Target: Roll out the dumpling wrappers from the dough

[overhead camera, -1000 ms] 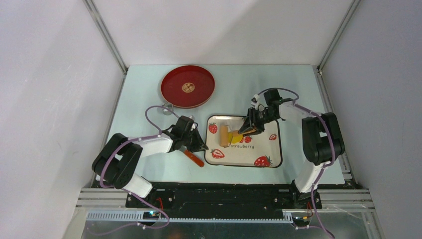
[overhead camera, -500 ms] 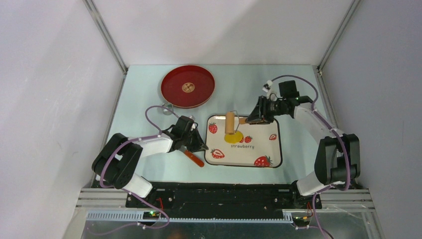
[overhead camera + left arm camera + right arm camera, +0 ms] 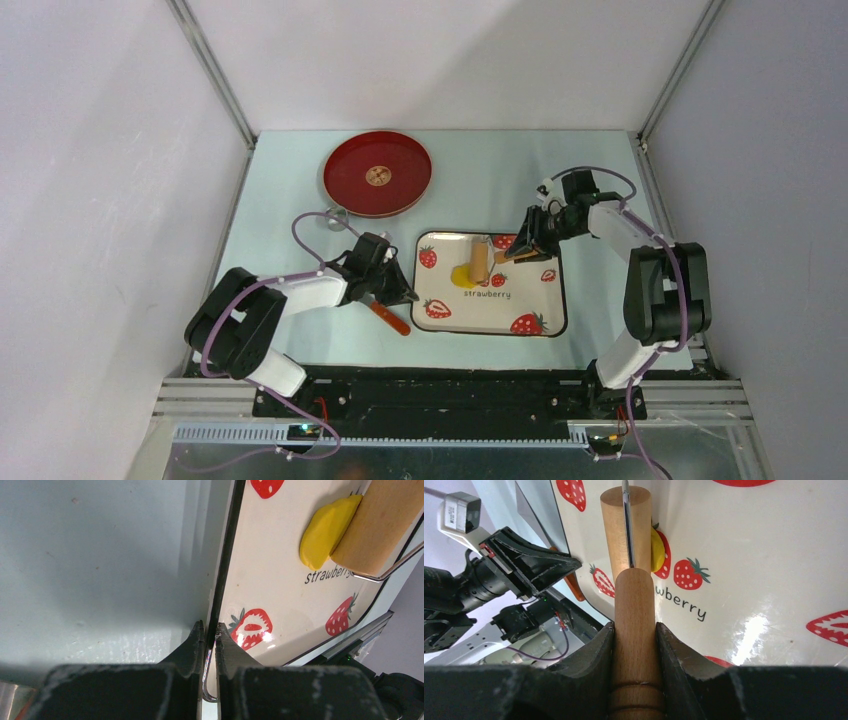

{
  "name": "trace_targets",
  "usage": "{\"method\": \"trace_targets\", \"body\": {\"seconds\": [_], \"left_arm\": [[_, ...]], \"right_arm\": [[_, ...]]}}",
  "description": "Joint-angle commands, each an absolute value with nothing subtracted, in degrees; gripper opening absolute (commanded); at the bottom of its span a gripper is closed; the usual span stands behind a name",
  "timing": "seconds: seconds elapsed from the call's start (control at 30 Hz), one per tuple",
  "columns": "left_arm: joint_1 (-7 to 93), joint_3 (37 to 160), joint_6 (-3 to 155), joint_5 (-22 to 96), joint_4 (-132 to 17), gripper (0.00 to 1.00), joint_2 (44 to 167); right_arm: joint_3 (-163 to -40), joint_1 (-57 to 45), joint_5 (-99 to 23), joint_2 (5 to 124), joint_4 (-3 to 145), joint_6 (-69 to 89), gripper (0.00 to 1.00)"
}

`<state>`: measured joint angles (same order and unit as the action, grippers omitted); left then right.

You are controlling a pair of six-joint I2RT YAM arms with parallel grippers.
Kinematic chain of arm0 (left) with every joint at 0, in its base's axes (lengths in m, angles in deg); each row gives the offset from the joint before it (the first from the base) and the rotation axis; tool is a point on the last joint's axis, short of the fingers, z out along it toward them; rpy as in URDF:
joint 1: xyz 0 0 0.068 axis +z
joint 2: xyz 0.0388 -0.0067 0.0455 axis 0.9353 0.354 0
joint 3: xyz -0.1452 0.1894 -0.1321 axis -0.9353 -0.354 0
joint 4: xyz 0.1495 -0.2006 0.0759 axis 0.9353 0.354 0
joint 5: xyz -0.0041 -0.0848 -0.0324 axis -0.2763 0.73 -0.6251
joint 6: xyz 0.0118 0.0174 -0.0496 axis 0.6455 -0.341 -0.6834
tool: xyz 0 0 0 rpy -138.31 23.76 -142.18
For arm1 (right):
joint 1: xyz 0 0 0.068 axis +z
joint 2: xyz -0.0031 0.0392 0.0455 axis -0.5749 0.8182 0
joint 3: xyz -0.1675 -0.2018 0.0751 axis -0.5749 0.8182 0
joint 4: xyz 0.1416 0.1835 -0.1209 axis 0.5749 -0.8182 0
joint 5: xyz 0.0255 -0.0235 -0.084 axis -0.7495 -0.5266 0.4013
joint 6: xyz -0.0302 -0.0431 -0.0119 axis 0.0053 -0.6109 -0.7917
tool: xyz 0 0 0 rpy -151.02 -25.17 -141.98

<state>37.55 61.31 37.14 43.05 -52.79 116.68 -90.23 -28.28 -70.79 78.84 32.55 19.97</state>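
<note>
A red plate [image 3: 352, 188] sits far back on the counter [image 3: 500, 170]. A wooden roller [image 3: 479, 262] rests on the strawberry-printed tray [image 3: 500, 312].

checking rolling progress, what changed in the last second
The right arm, jaws shut on the handle, swept the roller from left of the dough, round its far edge, to its right edge. The left arm stayed, jaws clamped on the tray rim; tray and red plate unmoved.

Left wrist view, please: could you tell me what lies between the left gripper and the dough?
Only bare tray surface with a printed strawberry lies between the left gripper, clamped on the tray's rim, and the dough.
</note>
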Motion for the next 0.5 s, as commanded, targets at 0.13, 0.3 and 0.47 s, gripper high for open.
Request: {"method": "trace_targets", "body": {"seconds": [0.13, 0.3, 0.47], "left_arm": [[38.43, 60.11, 38.2, 36.48, -46.77, 0.0, 118.78], [38.49, 60.1, 38.2, 36.52, -46.84, 0.0, 118.71], [38.45, 60.09, 38.2, 36.48, -46.87, 0.0, 118.71]], "right_arm": [[-89.63, -30.94, -66.83, 82.46, 30.65, 18.84, 0.0], [-87.92, -33.2, -64.53, 82.67, 29.81, 19.12, 0.0], [-85.87, -34.59, -63.8, 82.07, 29.88, 19.37, 0.0]]}}
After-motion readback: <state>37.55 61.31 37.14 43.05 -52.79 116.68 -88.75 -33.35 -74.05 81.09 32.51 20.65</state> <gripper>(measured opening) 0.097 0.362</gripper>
